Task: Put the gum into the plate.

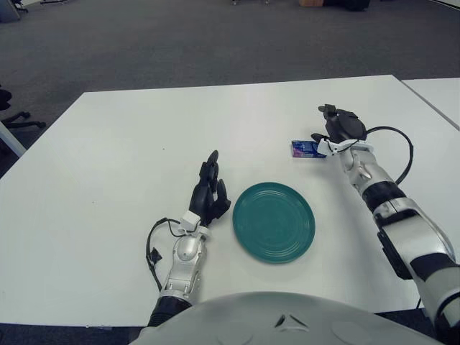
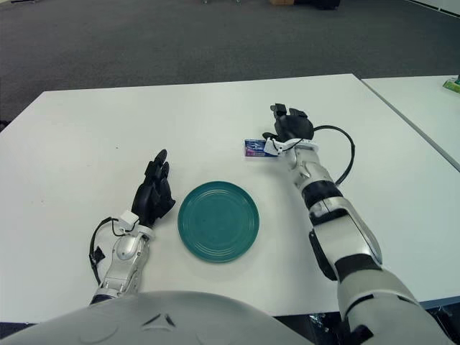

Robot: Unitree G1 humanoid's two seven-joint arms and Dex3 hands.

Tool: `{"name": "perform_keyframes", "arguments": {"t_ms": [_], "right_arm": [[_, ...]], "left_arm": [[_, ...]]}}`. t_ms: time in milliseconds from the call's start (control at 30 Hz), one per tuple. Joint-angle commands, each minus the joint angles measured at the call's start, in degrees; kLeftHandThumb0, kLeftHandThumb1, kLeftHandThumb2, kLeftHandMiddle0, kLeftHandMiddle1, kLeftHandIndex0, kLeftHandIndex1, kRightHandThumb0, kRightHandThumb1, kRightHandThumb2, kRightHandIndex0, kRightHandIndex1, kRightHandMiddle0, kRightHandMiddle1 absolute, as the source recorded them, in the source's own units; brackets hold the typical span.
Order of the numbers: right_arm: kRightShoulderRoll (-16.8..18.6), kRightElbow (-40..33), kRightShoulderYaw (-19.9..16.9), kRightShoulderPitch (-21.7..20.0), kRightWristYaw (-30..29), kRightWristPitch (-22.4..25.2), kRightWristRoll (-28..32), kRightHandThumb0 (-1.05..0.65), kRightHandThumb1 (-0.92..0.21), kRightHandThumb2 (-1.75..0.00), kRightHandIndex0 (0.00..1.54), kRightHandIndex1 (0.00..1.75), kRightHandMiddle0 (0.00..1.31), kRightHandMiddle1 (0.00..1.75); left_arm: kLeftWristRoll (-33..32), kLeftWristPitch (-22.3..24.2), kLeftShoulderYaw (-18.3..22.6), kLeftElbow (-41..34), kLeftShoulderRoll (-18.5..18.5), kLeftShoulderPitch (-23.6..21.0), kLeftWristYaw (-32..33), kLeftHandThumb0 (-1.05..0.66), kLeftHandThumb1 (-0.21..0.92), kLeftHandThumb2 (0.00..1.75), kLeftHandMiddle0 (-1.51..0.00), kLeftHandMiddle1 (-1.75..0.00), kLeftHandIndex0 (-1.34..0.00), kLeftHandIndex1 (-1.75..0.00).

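Right hand [image 1: 339, 128], fingers spread and holding nothing, hovered at the gum pack's [image 1: 305, 149] 3 o'clock end, gum at 1 o'clock from the plate [image 1: 274, 221]; a shallow closing risked nudging it away; left hand [image 1: 209, 195] idle at the plate's 9 o'clock.

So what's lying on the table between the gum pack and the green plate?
Nothing: between the gum pack and the green plate only bare white table shows, in both eye views. The right hand is beside the gum; the left hand shows left of the plate.
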Motion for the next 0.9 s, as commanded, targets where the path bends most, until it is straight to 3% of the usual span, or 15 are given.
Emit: {"name": "perform_keyframes", "arguments": {"t_ms": [0, 333, 867], "right_arm": [[1.79, 4.45, 2.01, -2.48, -1.39, -0.95, -0.33, -0.71, -0.92, -0.41, 0.31, 0.02, 0.0, 0.57], [4.43, 11.41, 4.81, -4.03, -1.08, -2.32, 0.85, -0.65, -0.92, -0.31, 0.33, 0.02, 0.0, 0.54], [3.28, 11.89, 8.98, 1.39, 3.26, -5.75, 0.48, -0.62, -0.92, -0.3, 0.34, 0.01, 0.0, 0.54]], "left_arm": [[0.5, 1.84, -0.56, 1.41, -1.37, 2.09, 0.72, -0.93, 0.92, 0.93, -0.09, 0.0, 0.0, -0.33], [1.9, 2.68, -1.59, -0.56, -1.08, 3.24, 1.77, -0.95, 0.92, 0.93, -0.07, 0.0, 0.0, -0.3], [1.33, 3.69, -2.59, -2.22, -2.02, 4.35, 3.21, -0.94, 0.92, 0.92, -0.1, -0.01, 0.0, -0.37]]}}
